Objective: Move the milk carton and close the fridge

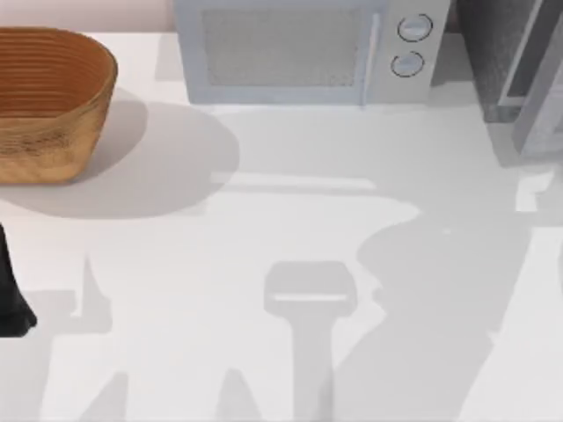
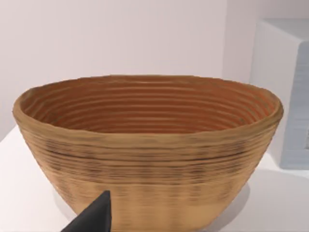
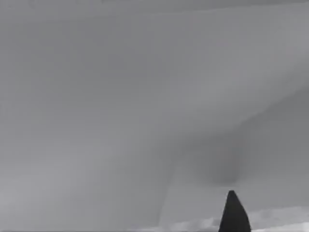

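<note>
Step in hand: my guess is you're on the fridge-closing half, since the right wrist view sits right up against a plain grey panel, probably the door or cabinet wall.

Fridge: the fridge (image 1: 519,75) is at about 2 o'clock on the table, speckled dark side showing, its pale-framed door swung out toward you.

Milk carton: can't spot it anywhere, so whether it's been moved is unknown to me.

Right gripper: one dark fingertip (image 3: 234,212) pokes up against the grey surface. Wide, narrow, holding something? Can't tell.

Left arm: parked at 9 o'clock, a dark bit of it (image 1: 10,294) at the table's edge. Its wrist view looks at the wicker basket (image 2: 145,145), with one fingertip (image 2: 94,217) in the corner, so its grip can't be told either.

How to do it well: push flat on the door's outer face, far from the hinge, and follow the arc round. Go slow, because you're nearly blind that close.

Watch out: the microwave (image 1: 299,48) at 12 o'clock stands just beside the fridge, so keep your elbow off it.

Hard to make out: the fridge is cut off by the edge in the top view, so how far open the door stands is fuzzy. The hinge side isn't clear either.
</note>
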Available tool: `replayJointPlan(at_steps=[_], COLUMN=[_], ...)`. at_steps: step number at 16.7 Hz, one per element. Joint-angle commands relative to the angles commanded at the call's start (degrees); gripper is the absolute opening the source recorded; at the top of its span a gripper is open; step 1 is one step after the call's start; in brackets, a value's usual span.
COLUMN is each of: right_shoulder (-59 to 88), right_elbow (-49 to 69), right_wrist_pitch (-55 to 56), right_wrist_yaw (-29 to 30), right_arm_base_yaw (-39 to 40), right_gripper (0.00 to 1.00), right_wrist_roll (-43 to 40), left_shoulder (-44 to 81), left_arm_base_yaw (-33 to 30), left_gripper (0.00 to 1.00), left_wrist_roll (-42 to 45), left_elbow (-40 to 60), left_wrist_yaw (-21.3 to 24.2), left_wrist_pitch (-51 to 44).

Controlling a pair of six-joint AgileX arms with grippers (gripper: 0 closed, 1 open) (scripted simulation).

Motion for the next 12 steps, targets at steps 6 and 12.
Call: replayJointPlan(at_steps=[6,12], right_shoulder=[-3.7,-1.2], right_elbow=[-5.1,-3.0], right_wrist_pitch=[5.5,4.8], right_wrist_yaw=[8.3,8.6], right_arm_base_yaw=[8.4,7.5], right_gripper=[1.00,1.00], right_wrist_roll=[8.7,8.6], left_shoulder=[0.0,0.0], left_arm_base_yaw=[0.0,0.0], left_gripper=[1.00,1.00], left_wrist_roll=[0.0,0.0], left_elbow=[0.0,0.0], left_wrist_yaw=[0.0,0.0], left_wrist_pitch=[0.0,0.0])
